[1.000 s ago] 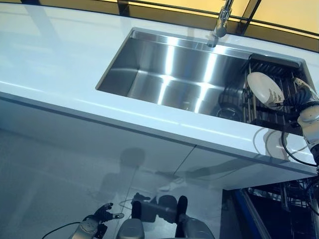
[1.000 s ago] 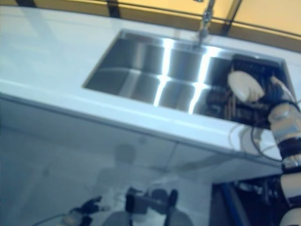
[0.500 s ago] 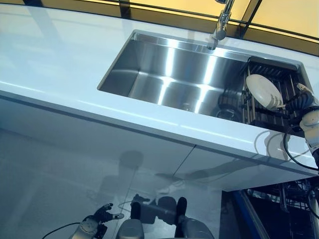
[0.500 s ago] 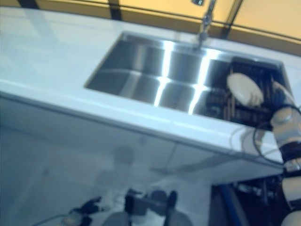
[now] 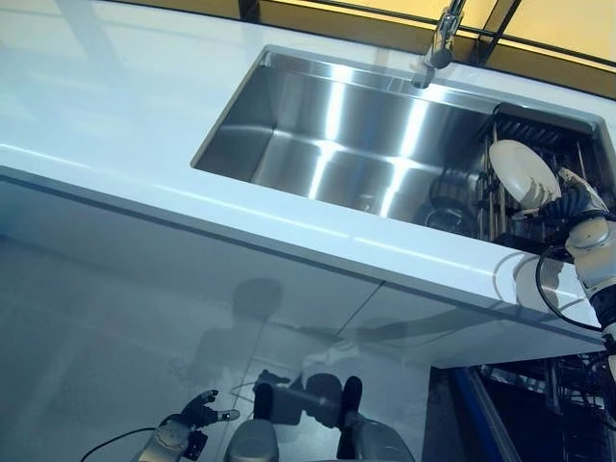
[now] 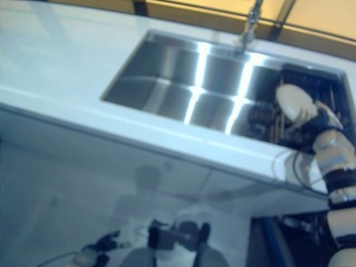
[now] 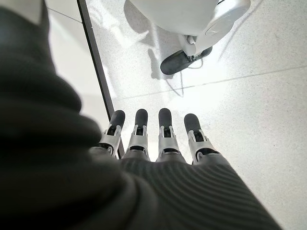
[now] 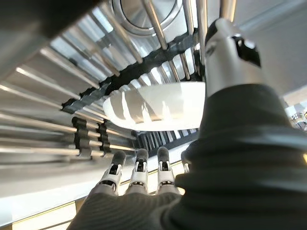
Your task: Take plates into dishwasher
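Observation:
A white plate (image 5: 523, 173) stands on edge in the dark wire rack (image 5: 500, 217) at the right end of the steel sink (image 5: 318, 144). My right hand (image 5: 572, 204) is at the plate's lower right rim. In the right wrist view the plate (image 8: 158, 111) lies between the straight fingers (image 8: 138, 167) and the thumb (image 8: 230, 48), and I cannot tell if they touch it. My left hand (image 5: 188, 423) hangs low by the floor at the lower left, its fingers (image 7: 163, 129) straight and holding nothing.
A white counter (image 5: 115, 106) surrounds the sink, with a tap (image 5: 438, 48) at the back. A round metal strainer (image 5: 445, 214) lies on the sink floor beside the rack. Below the counter at the lower right the open dishwasher (image 5: 549, 414) shows its blue edge and wire basket.
The whole picture has shifted a little, so the camera moved. My right hand has come closer to the plate's rim. The plate still stands in the rack; the left hand has not moved.

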